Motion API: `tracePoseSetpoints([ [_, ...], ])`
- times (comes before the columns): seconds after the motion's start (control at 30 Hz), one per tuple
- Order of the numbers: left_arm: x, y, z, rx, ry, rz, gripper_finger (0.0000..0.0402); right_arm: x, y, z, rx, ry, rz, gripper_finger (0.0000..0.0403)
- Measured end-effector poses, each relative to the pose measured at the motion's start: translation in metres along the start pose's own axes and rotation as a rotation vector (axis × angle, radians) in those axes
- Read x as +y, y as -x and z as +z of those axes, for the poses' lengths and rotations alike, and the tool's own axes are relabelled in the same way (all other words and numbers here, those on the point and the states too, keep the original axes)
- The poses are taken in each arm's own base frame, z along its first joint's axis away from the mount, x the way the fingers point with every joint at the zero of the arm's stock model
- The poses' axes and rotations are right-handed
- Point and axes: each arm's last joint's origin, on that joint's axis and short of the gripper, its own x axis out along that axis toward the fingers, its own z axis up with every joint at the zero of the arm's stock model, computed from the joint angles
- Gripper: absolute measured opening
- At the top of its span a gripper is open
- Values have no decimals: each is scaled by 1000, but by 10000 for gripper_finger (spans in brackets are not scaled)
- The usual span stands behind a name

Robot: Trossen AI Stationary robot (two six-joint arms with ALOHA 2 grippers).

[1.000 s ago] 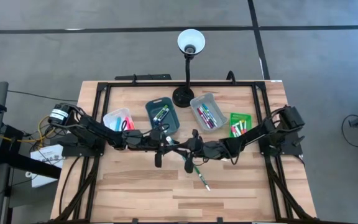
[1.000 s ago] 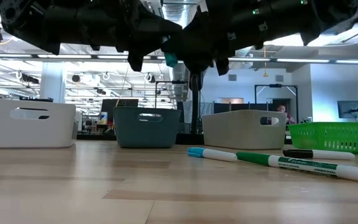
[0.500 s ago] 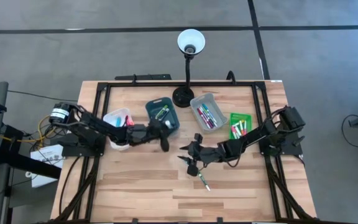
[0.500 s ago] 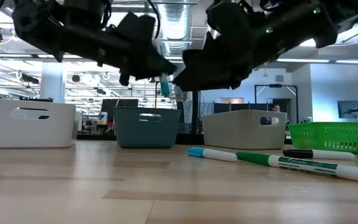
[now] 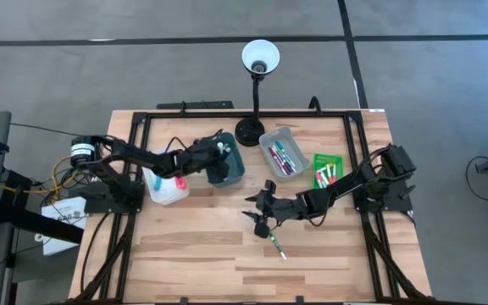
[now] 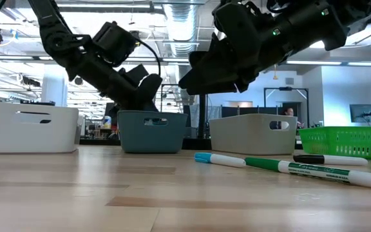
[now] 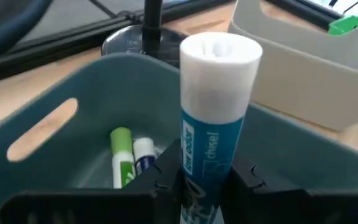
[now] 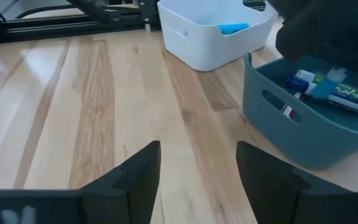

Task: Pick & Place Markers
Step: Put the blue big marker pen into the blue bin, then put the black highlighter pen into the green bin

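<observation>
Since half a second ago your left gripper [image 5: 219,151] has swung up-frame over the teal bin [image 5: 231,174], clamped on a blue marker [image 7: 213,134] held upright directly above it. Your right gripper [image 5: 259,212] hangs spread, empty, centre-frame.

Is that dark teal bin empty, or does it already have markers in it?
Not empty. The teal bin already holds markers at its bottom, and the left gripper holds another above it.

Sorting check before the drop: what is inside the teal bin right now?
Inside the teal bin lie a green marker and a white-capped marker. The blue marker in the left gripper covers the rest of its floor.
</observation>
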Motion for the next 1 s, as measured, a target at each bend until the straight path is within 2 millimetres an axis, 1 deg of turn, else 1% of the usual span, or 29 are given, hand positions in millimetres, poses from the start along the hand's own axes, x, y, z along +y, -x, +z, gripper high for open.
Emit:
tracePoseSetpoints([
  [0.17, 0, 0, 1, -1, 6, -8, 89, 0, 0, 0, 3, 1, -1, 196],
  [0.37, 2, 0, -4, 43, -11, 10, 128, 0, 0, -4, 38, 11, 20, 202],
  [0.57, 3, 0, -5, 52, -6, 22, 162, 1, 3, -2, 48, -35, 52, 204],
  [0.7, 1, 0, -5, 47, 18, 15, 171, 8, 22, 17, 102, -12, 83, 196],
  [0.77, -3, 4, -2, 32, 22, -17, 172, 12, 36, 23, 177, -8, 92, 193],
  [0.8, -7, 7, 2, 6, 32, -60, 171, 14, 43, 23, 227, -6, 93, 191],
  [0.83, -11, 11, 8, -24, 38, -112, 171, 16, 50, 20, 281, -4, 87, 190],
  [0.9, -21, 23, 21, -96, 26, -209, 169, 17, 62, 7, 396, -8, 50, 189],
  [1.0, -36, 48, 37, -184, -30, -339, 165, 19, 77, -13, 526, -45, -45, 189],
])
